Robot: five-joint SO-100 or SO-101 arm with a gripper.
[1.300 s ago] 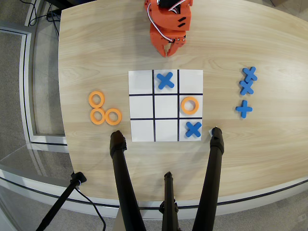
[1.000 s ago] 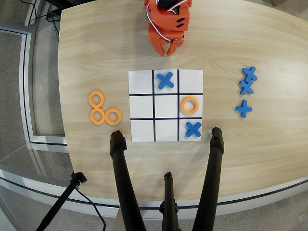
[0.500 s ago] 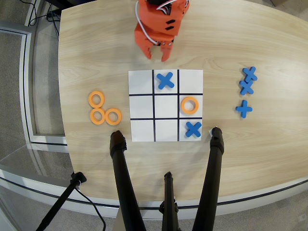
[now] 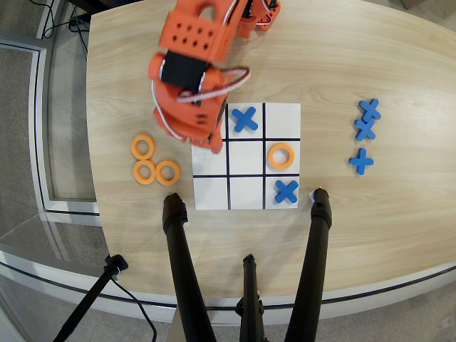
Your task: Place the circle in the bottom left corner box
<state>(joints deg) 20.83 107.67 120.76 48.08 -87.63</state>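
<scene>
Orange arm's fingers point(image 4: 206, 144) over the board's point(image 4: 246, 157) ten-o'clock cell, their spread unclear, three orange rings point(image 4: 154, 164) on the bench point(image 4: 142, 64) at nine o'clock, bottom left corner box point(image 4: 210, 193) blank

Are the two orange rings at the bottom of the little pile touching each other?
Touching. In the overhead view the lower left ring and the lower right ring sit side by side with their rims meeting and no wood showing between them.
</scene>
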